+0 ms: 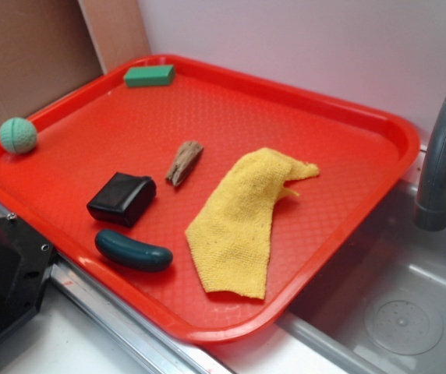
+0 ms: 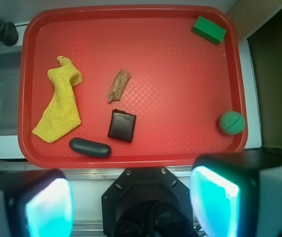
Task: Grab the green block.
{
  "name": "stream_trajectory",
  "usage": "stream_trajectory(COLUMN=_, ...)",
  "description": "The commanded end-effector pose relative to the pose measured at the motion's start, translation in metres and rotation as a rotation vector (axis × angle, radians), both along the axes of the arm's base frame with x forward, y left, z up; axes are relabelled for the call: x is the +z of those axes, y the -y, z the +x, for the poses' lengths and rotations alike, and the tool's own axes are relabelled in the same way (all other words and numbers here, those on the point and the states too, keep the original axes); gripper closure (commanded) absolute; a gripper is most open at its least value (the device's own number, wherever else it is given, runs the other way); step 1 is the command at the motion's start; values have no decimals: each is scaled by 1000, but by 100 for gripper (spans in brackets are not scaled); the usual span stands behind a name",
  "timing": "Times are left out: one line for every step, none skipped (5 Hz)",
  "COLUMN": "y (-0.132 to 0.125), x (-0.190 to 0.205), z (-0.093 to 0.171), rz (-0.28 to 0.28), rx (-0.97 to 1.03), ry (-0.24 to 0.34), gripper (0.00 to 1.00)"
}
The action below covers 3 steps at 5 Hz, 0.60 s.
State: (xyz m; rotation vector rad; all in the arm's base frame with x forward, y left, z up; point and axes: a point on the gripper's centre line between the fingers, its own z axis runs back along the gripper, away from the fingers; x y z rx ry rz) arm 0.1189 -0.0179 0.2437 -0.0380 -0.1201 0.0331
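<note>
The green block [image 1: 150, 75] lies flat in the far left corner of the red tray [image 1: 348, 117]; in the wrist view the green block [image 2: 209, 29] shows at the tray's [image 2: 180, 148] top right corner. My gripper [image 2: 131, 202] hangs high above the near side of the tray, over the robot base, far from the block. Its two fingers [image 2: 50, 207] stand wide apart with nothing between them. The gripper does not show in the exterior view.
On the tray lie a pale green ball [image 1: 17, 135], a wood chip [image 1: 184, 162], a black square pouch [image 1: 122, 199], a dark teal sausage-shaped object [image 1: 133, 250] and a yellow cloth [image 1: 246, 218]. A grey faucet [image 1: 441, 156] and sink [image 1: 394, 312] are at the right.
</note>
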Motion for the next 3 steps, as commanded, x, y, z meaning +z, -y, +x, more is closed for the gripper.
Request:
stream_trajectory(y=0, x=0, z=0, rz=0, rx=0, ry=0, gripper=0)
stream_trajectory(y=-48, x=-37, z=22, rz=-14, rx=-17, ry=-38, gripper=0)
stream_trajectory(y=-78, x=-68, z=44, rz=-73, rx=-154, ry=-46, gripper=0)
